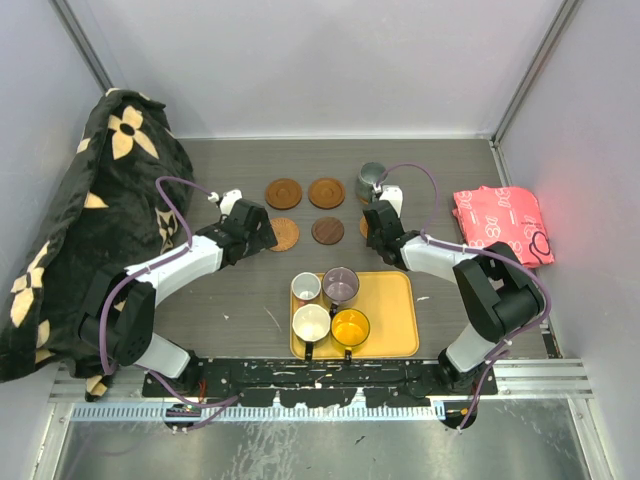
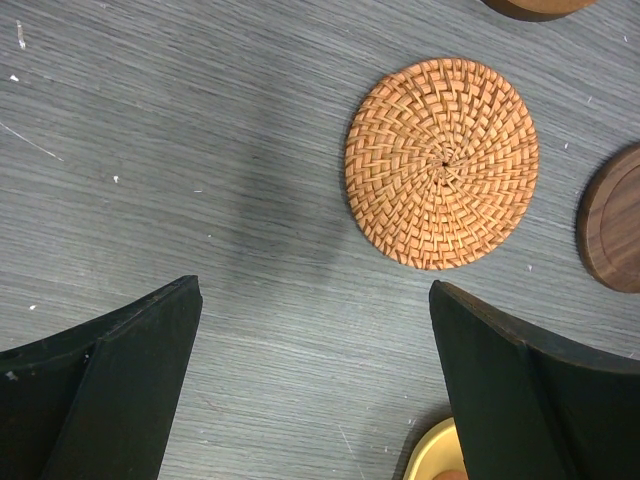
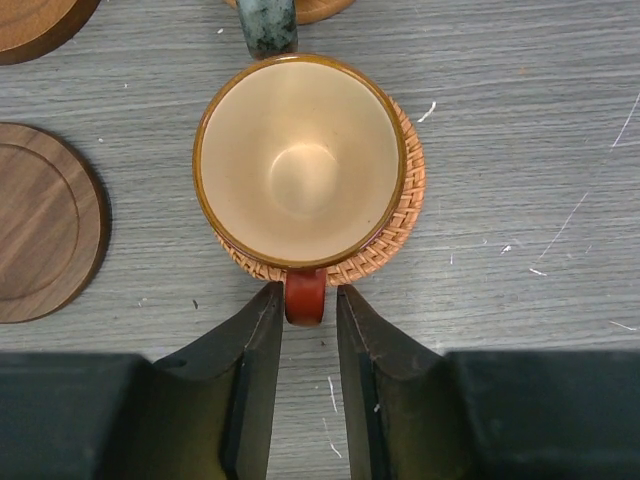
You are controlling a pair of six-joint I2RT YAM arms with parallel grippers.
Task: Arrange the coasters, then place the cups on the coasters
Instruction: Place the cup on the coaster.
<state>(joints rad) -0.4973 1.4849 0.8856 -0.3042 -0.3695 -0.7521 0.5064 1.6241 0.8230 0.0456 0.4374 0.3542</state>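
The right gripper (image 3: 308, 292) is positioned beyond the far right corner of the square yellow tray (image 1: 395, 300). Its jaws stand only narrowly apart. The red-brown handle of the small brown cup with a cream interior (image 3: 300, 160) lies between the fingertips. A sliver of table shows between the handle and one finger, so the handle is flanked and not clamped. This cup stands upright on a round orange woven coaster (image 3: 405, 215), whose edge shows around the cup base. Farther from the tray, the grey-green cup (image 1: 371, 178) stands on another coaster. A dark round wooden coaster with a raised rim (image 3: 40, 235) lies bare beyond the middle of the tray's far edge. The left gripper (image 2: 315, 380) is positioned beyond the tray's far left corner, over the grey table (image 2: 200, 150). Its jaws are spread fully wide; it holds nothing and touches nothing. A second orange woven coaster (image 2: 442, 163) lies bare just beyond its fingertips. Two brown wooden coasters (image 1: 283, 191) lie bare in the row farthest from the tray. Four cups (image 1: 311, 323) stand on the tray itself.
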